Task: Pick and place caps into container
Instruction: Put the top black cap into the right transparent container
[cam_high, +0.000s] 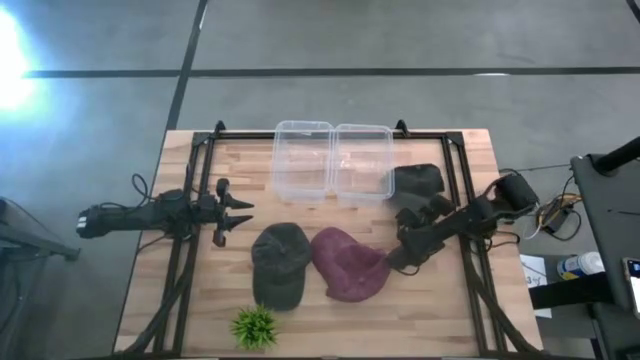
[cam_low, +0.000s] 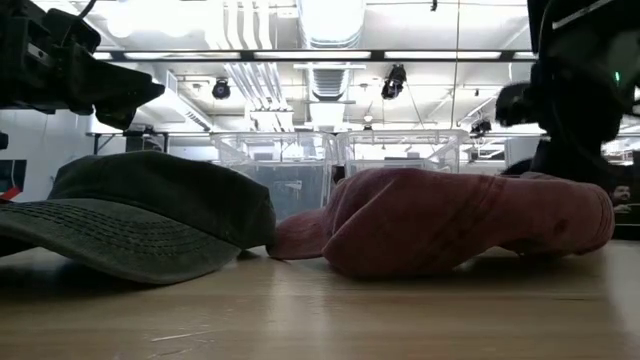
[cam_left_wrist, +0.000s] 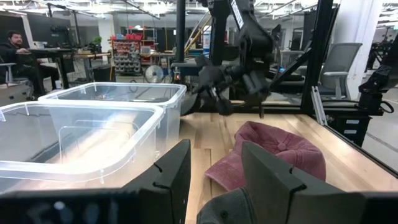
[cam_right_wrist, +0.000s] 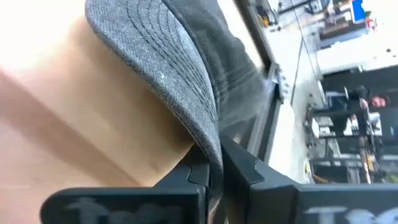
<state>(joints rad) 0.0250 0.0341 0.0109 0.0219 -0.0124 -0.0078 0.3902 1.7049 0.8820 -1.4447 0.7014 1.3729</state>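
Observation:
Two clear containers stand side by side at the table's far middle. A dark olive cap and a maroon cap lie on the near middle, and both show in the low view: olive cap, maroon cap. A second dark grey cap is right of the containers, by the frame rail. My right gripper is at that cap's near side, shut on its brim. My left gripper hovers open, left of the olive cap. My right gripper pinches the grey cap's brim at its edge between the two fingers. The fingers come from the table's near side, toward the far edge. The crown lies beyond the fingers, next to the right rail. I cannot tell whether the cap is clear of the table.
A small green spiky plant stands near the table's near edge, below the olive cap. Black frame rails run along the left and right sides. Bare wood lies between the containers and the two caps. A person sits far back in the room.

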